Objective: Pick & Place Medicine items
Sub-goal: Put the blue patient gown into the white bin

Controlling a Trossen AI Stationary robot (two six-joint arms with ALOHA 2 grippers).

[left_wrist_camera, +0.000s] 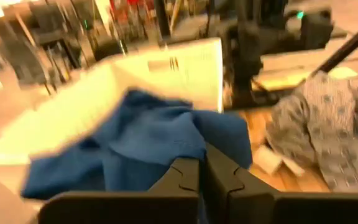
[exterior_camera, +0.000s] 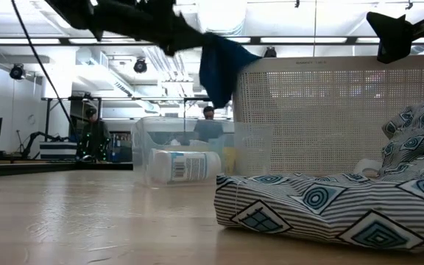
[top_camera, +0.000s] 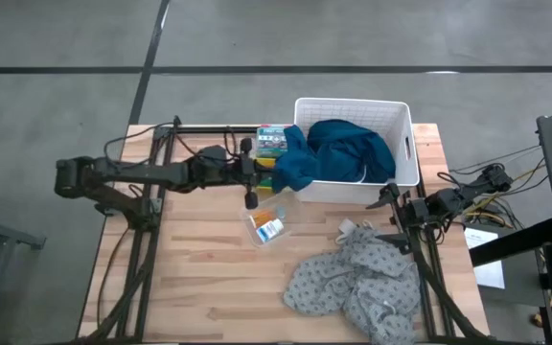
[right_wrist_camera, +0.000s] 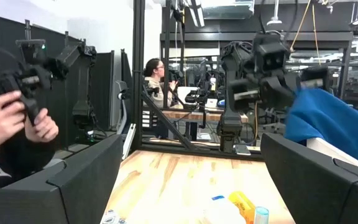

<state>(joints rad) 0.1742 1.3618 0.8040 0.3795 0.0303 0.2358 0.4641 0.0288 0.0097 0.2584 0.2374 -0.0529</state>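
Note:
A white-and-blue bottle (top_camera: 270, 229) and a small orange pack (top_camera: 265, 216) lie in a clear plastic container (top_camera: 264, 224) at mid-table. The low view also shows the bottle (exterior_camera: 186, 165) on its side. A small box of green and red tubes (top_camera: 271, 141) stands by the left wall of the white basket (top_camera: 402, 120). A dark blue cloth (top_camera: 348, 144) fills the basket and spills over that wall. My left gripper (top_camera: 272, 173) is shut on the spilled part. My right gripper (top_camera: 392, 213) waits, open, at the table's right side, near the basket's near wall. My left gripper (left_wrist_camera: 202, 177) pinches the dark blue cloth between its two fingers at the part that hangs over the basket's left wall (left_wrist_camera: 191, 134). It comes roughly level from the table's left. The held part (exterior_camera: 223, 66) is raised above the table; the rest lies in the basket. How many layers are held cannot be told.
A grey dotted cloth (top_camera: 353, 283) lies crumpled on the near right of the table, close under my right arm. Bare wood (top_camera: 190, 268) spreads over the near left. Beyond the table, a person's hands (right_wrist_camera: 17, 124) hold a controller.

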